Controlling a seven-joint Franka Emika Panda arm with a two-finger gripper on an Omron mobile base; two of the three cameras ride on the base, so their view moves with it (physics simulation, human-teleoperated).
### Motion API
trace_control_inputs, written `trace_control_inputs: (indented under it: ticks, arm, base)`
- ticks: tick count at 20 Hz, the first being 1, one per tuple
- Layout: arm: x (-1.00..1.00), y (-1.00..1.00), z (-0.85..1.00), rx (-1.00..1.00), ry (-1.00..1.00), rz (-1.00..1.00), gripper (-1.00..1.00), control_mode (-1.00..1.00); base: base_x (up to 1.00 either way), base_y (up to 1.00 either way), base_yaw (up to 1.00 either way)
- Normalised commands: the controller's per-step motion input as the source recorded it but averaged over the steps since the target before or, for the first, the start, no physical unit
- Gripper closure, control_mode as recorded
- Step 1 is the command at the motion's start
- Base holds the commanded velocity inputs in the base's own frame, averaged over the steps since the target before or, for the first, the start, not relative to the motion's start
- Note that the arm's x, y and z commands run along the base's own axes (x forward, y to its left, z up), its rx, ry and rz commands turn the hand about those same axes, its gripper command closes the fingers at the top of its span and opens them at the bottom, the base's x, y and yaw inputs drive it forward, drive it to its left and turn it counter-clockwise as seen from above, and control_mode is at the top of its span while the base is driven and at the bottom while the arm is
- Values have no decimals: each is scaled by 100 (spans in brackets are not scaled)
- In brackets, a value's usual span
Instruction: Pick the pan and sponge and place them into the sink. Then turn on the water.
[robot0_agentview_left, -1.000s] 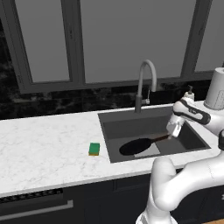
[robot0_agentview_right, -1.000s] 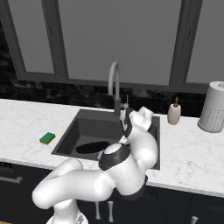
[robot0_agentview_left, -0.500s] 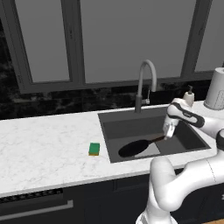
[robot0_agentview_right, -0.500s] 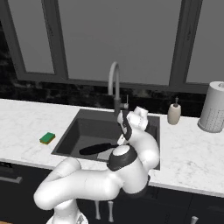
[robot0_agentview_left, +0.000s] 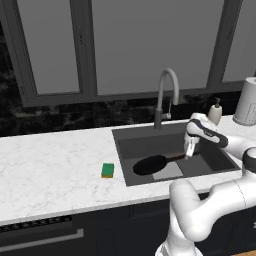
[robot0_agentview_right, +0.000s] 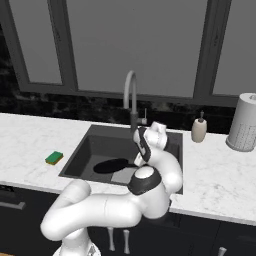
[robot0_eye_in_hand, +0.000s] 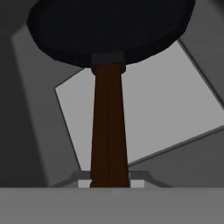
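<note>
Here my gripper (robot0_agentview_left: 190, 150) pinched the pan (robot0_agentview_left: 150, 163) handle over the sink (robot0_agentview_left: 127, 147) at centre frame; the sponge (robot0_agentview_left: 107, 170) lay lower left.

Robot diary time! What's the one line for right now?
stage: pan into sink | gripper: shut on pan handle | pan: low in sink | sponge: on counter, left of sink | faucet: no water

no readable text, labels or signs anywhere
</note>
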Motion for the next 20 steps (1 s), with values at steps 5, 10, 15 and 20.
trace_control_inputs:
  ticks: [5, 10, 15, 20]
  arm:
    - [13, -3, -34, -13, 4, -4, 100, -100]
    - [8, -14, -59, -14, 1, -5, 100, -100]
    - [19, -15, -37, -10, 0, -5, 100, -100]
    - [6, -2, -8, -1, 2, -3, 100, -100]
  base:
    - [0, 0, 0]
    - [0, 0, 0]
    - [0, 0, 0]
    - [0, 0, 0]
